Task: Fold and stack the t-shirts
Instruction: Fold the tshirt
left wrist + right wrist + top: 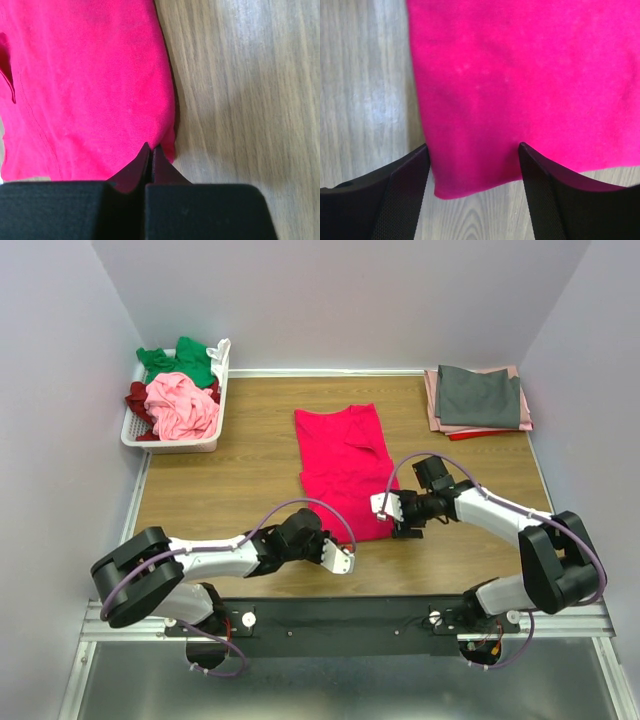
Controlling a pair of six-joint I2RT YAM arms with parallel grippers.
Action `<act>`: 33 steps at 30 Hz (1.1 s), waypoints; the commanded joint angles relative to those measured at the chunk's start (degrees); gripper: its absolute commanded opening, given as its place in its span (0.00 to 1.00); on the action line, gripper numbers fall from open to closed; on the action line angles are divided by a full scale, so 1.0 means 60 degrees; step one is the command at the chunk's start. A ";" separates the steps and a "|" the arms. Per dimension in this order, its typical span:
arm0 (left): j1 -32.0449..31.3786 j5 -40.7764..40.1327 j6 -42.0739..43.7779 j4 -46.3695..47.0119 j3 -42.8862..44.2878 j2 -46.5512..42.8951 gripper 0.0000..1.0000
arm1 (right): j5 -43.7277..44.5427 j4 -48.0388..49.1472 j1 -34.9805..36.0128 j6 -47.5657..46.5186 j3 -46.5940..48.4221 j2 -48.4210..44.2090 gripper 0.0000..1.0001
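Note:
A crimson-pink t-shirt (pixel 342 465) lies flat and folded lengthwise in the middle of the wooden table. My left gripper (pixel 348 552) sits at its near left corner. In the left wrist view that gripper (pixel 151 148) is shut, its tips pinching the hem corner of the shirt (pixel 90 85). My right gripper (pixel 392 516) is at the near right corner. In the right wrist view it (pixel 474 150) stands open, its fingers (pixel 415 170) low on either side of the shirt's corner (pixel 520 80).
A white slatted basket (pixel 175 445) at the back left holds a green tee (pixel 188 360), a light pink tee (pixel 182 405) and a maroon one (pixel 136 400). At the back right a grey tee (pixel 478 395) tops a folded stack over dusty pink (pixel 432 400) and red (pixel 480 433).

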 commanded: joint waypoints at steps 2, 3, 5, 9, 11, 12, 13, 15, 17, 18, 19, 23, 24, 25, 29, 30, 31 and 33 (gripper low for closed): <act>0.0042 0.0594 -0.0133 0.0189 -0.0126 -0.0275 0.00 | 0.0738 0.0434 0.0062 0.0348 -0.0088 0.0560 0.75; 0.0042 0.0753 -0.0177 0.0117 -0.0111 -0.0290 0.00 | 0.0650 0.0434 0.0062 0.0406 -0.0103 0.0488 0.75; 0.0042 0.0929 -0.0250 0.0072 -0.0140 -0.0450 0.16 | 0.0373 0.0434 0.0062 0.0494 -0.0147 0.0356 0.78; 0.0042 0.1208 -0.0294 -0.0088 -0.0330 -0.0831 0.46 | 0.0269 0.0434 0.0062 0.0553 -0.0249 0.0121 0.80; 0.0042 0.1268 -0.0338 -0.0177 -0.0389 -0.1007 0.49 | 0.0254 0.0420 0.0062 0.0554 -0.0293 0.0063 0.80; 0.0042 0.1224 -0.0338 -0.0250 -0.0389 -0.1051 0.50 | 0.0254 0.0420 0.0062 0.0597 -0.0293 0.0062 0.80; 0.0042 0.1195 -0.0338 -0.0294 -0.0404 -0.1052 0.50 | 0.0239 0.0434 0.0062 0.0627 -0.0293 0.0062 0.80; 0.0042 0.0962 -0.0324 -0.0207 -0.0448 -0.0993 0.50 | 0.0210 0.0420 0.0062 0.0671 -0.0279 0.0062 0.80; 0.0042 0.0829 -0.0280 -0.0104 -0.0375 -0.0643 0.50 | 0.0195 0.0434 0.0062 0.0729 -0.0221 0.0062 0.80; 0.0042 0.0799 -0.0294 -0.0104 -0.0316 -0.0322 0.50 | 0.0166 0.0420 0.0062 0.0802 -0.0191 0.0077 0.80; 0.0042 0.0813 -0.0309 -0.0118 -0.0243 -0.0145 0.49 | 0.0180 0.0405 0.0062 0.0817 -0.0176 0.0077 0.80; 0.0042 0.0756 -0.0426 -0.0177 0.0079 0.0617 0.48 | 0.0181 0.0420 0.0048 0.0846 -0.0147 0.0106 0.80; 0.0057 0.0566 -0.0470 -0.0119 0.0109 0.0734 0.47 | 0.0195 0.0420 0.0062 0.0832 -0.0147 0.0106 0.80; 0.0057 0.0463 -0.0499 -0.0118 0.0167 0.0939 0.47 | 0.0210 0.0434 0.0062 0.0817 -0.0176 0.0121 0.80; 0.0173 0.0199 -0.0573 -0.0016 0.0285 0.1204 0.43 | 0.0268 0.0449 0.0062 0.0730 -0.0249 0.0121 0.80; 0.0188 0.0140 -0.0602 0.0013 0.0270 0.1219 0.42 | 0.0268 0.0434 0.0062 0.0715 -0.0264 0.0121 0.80; 0.0218 0.0140 -0.0587 0.0013 0.0285 0.1248 0.41 | 0.0283 0.0434 0.0062 0.0715 -0.0264 0.0106 0.80; 0.0247 0.0154 -0.0631 0.0072 0.0299 0.1263 0.39 | 0.0297 0.0434 0.0062 0.0700 -0.0279 0.0092 0.80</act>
